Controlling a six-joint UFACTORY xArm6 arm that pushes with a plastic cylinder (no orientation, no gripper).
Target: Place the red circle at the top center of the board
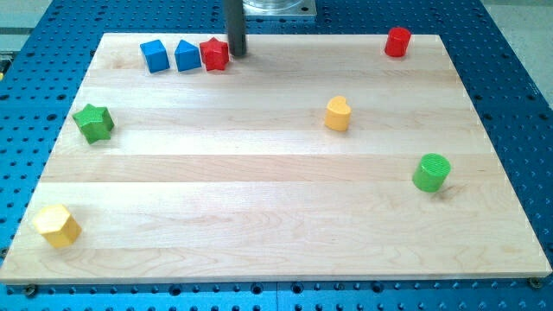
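The dark rod's upper part is cut off at the view's top; my tip [236,53] rests just right of the red star-shaped block [213,54]. The red circle block [397,41] sits well apart. No pincer, no legible writing.

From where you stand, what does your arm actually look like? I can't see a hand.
There is no hand. My arm ends in a straight, dark grey rod, smooth and round, running up out of view beside a silvery metal base at the view's top. My tip sits just right of the red star. No cables or markings show.

Rod [234,26] upper part cut off by view's top edge
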